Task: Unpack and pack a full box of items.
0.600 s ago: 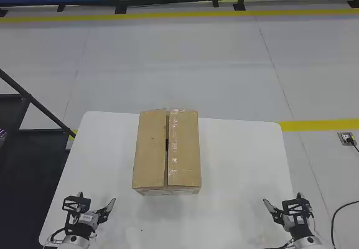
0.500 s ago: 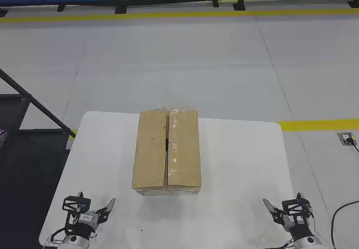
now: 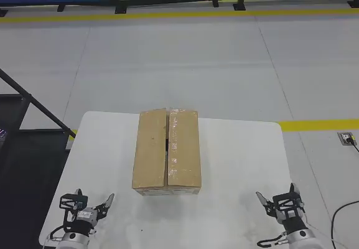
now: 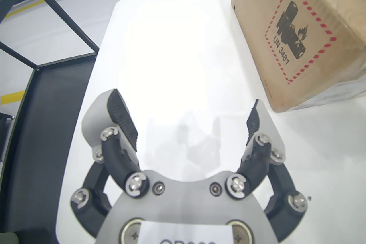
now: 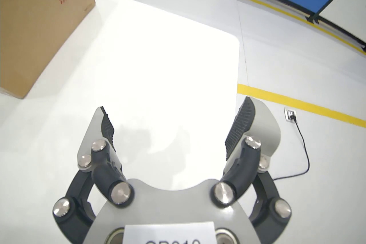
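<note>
Brown rectangular cardboard box [image 3: 167, 149] is sitting flaps-closed (unpacking not begun), left gripper [image 4: 185, 99] and right gripper [image 5: 174, 105] hanging wide open, empty.

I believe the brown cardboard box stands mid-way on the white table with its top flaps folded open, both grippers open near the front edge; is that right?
Not quite: the top view shows the brown cardboard box with its top flaps shut along a centre seam. It does stand mid-way on the white table, with the left gripper and right gripper open near the front edge.
</note>
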Tool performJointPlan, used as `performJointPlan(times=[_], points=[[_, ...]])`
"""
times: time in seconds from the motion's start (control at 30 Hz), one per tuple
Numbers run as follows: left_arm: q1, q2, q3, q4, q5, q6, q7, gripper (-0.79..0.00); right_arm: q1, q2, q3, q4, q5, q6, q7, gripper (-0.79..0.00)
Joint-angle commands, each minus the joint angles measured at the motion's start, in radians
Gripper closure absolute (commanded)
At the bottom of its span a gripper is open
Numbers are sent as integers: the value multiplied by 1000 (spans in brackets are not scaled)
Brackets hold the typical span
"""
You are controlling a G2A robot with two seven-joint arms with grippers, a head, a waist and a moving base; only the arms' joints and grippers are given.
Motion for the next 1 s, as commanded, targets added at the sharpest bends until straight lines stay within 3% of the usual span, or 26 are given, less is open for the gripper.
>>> performJointPlan(times=[0.0,0.23,0.67,0.83,0.97], points=[[-14,-3,2,7,-31,3,17,-785,14,-2,-13,-24,-21,5,-2,-785],[-77,-17,-13,21,-160,65,57,-785,60,-8,-80,-112,-83,-20,-10,-785],[-88,-19,-14,29,-188,63,45,-785,54,-8,-88,-137,-103,-38,-4,-785],[-170,-33,6,75,-273,156,8,-785,54,-10,-100,-133,-104,-65,-138,-785],[-220,-44,37,118,-274,247,6,-785,81,-12,-139,-137,-163,-90,-153,-785]])
